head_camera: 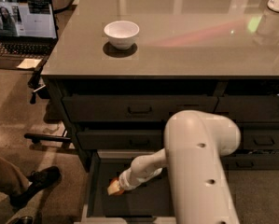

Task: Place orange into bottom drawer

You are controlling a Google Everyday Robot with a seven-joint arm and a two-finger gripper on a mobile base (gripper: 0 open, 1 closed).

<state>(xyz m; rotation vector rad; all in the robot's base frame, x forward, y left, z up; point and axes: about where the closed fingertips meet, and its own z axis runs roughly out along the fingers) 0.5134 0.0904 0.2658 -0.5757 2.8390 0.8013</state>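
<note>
Orange (116, 184) sits against the tool (114, 189), inside the bottom drawer (146, 205).

The wide grey countertop (199, 45) is glossy, mirroring lights; the small round white bowl (122, 33) left of centre looks glazed ceramic. Near, the smooth white plastic arm (199, 171) has its gripper (115, 187) in the matt dark-grey bottom drawer (141, 202), beside the smooth-skinned orange (112, 189).

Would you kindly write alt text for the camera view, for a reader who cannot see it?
The robot's gripper reaches down into the open bottom drawer, with the orange at its tip over the dark drawer floor. A white bowl sits on the grey countertop above, and an open laptop is at the far left.
</note>
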